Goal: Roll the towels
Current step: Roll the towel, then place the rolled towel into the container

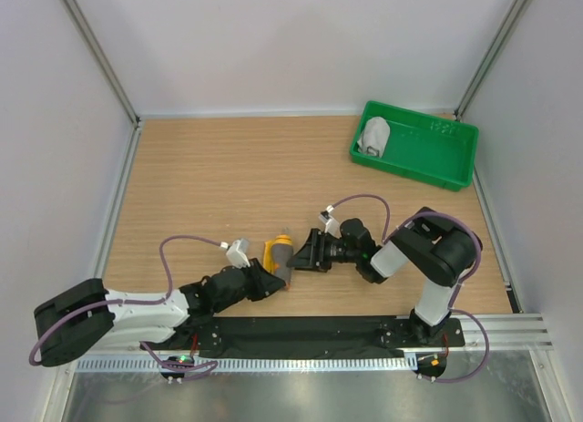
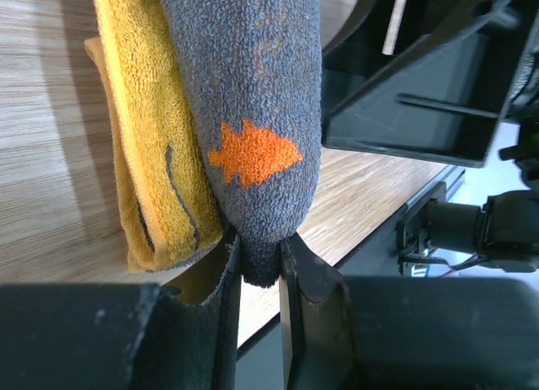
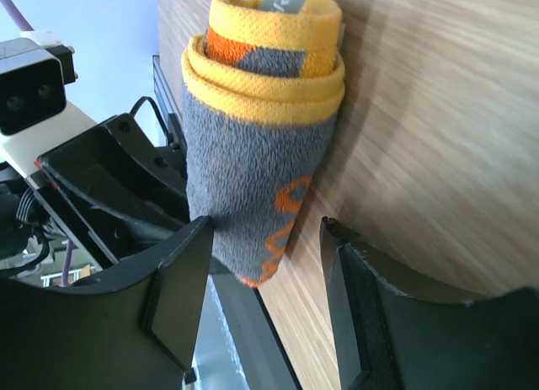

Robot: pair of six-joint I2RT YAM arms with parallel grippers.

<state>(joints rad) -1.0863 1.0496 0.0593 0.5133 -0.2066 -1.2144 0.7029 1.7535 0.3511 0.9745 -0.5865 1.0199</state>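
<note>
The orange and yellow patterned towel (image 1: 281, 260) lies rolled near the table's front edge, grey backing outward. My left gripper (image 2: 261, 255) is shut on the near end of that roll (image 2: 253, 112); both fingers press into the grey fabric. My right gripper (image 3: 265, 238) faces it from the other side, open, its fingers straddling the roll's end (image 3: 253, 154). One finger touches the cloth and the other stands apart over bare wood. The plain light grey towel (image 1: 373, 137) sits rolled in the green tray (image 1: 428, 158) at the back right.
The black mounting strip (image 1: 310, 333) runs along the near edge, just in front of both grippers. White enclosure walls close in the table on three sides. The left arm's body (image 1: 137, 311) lies low across the front left.
</note>
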